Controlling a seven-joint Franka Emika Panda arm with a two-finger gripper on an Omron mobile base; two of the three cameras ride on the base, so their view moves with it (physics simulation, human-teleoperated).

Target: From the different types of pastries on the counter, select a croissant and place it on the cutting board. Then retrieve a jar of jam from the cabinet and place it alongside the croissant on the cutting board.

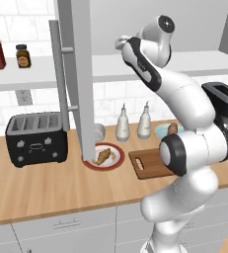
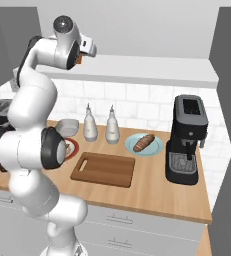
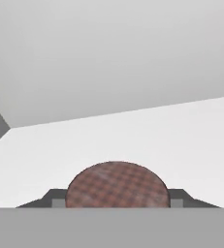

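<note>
Pinching the jar of jam [image 3: 117, 185] between its fingertips, the claw [image 3: 117, 203] hangs above the cabinet shelf [image 3: 133, 140].

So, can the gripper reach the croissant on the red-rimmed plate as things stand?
Probably not yet. The gripper is high at the cabinet shelf and shut on the jar of jam, so its jaws are occupied. The croissant itself lies uncovered on its plate.

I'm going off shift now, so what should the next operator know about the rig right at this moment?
Hand: shut on the jar of jam, up at the cabinet shelf.
Croissant: on the red plate on the counter, not moved yet.
Cutting board: bare.
Done: jar gripped.
Left: bring the jar to the board, then put the croissant beside it.
</note>
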